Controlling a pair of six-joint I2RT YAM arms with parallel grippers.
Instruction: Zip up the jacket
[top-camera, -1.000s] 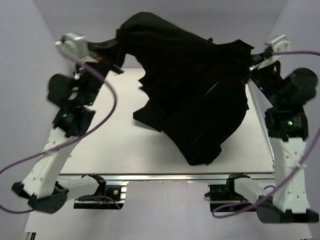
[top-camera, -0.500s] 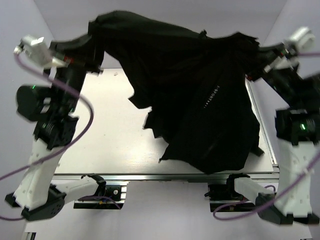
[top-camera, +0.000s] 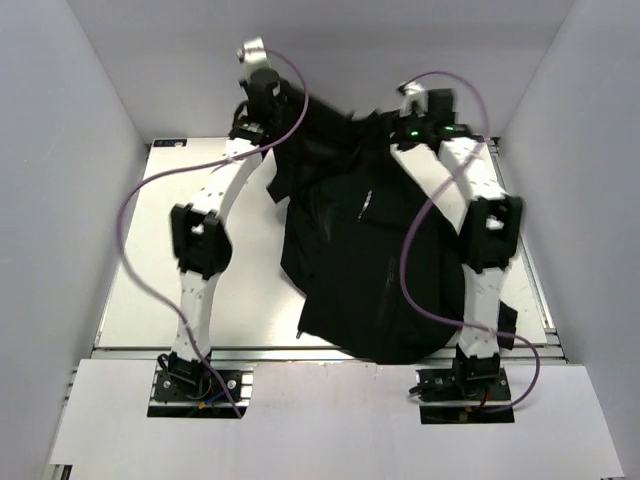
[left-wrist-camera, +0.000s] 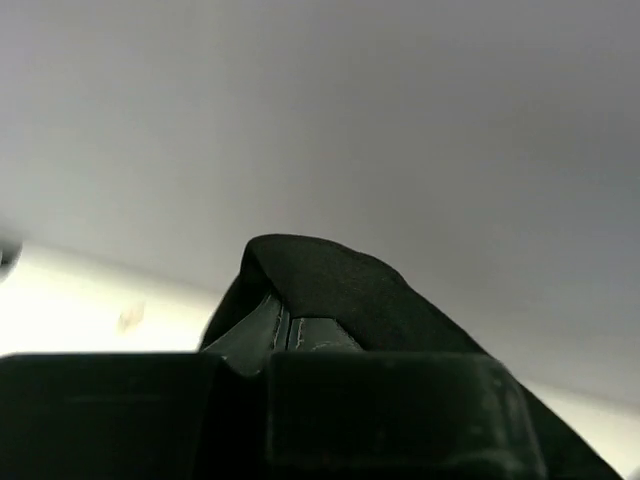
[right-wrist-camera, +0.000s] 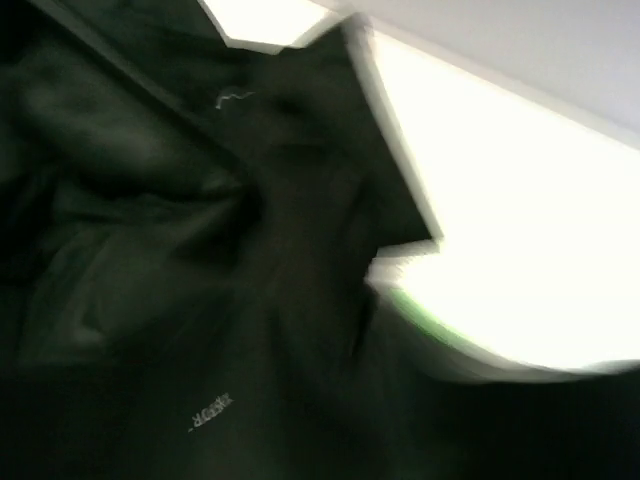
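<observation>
The black jacket (top-camera: 370, 270) lies crumpled, only partly down on the white table (top-camera: 150, 280), reaching from the back edge almost to the front edge. A small white mark (top-camera: 365, 203) shows on its chest. Both arms stretch to the far end. My left gripper (top-camera: 262, 118) sits at the jacket's back left corner. In the left wrist view it (left-wrist-camera: 284, 335) is shut on a fold of the jacket (left-wrist-camera: 340, 275). My right gripper (top-camera: 418, 128) hovers over the jacket's back right part. The right wrist view is blurred and shows jacket fabric (right-wrist-camera: 200, 250), its mark (right-wrist-camera: 210, 410) and the white table, not the fingers.
Grey walls close in the table at the back and on both sides. Purple cables (top-camera: 135, 200) loop off both arms. The metal rail (top-camera: 300, 352) runs along the front edge, and part of the jacket hangs near it.
Both arms swung in from a raised, spread pose to reach over the table's far end. The jacket, which hung stretched between them, has dropped only partly onto the table.
</observation>
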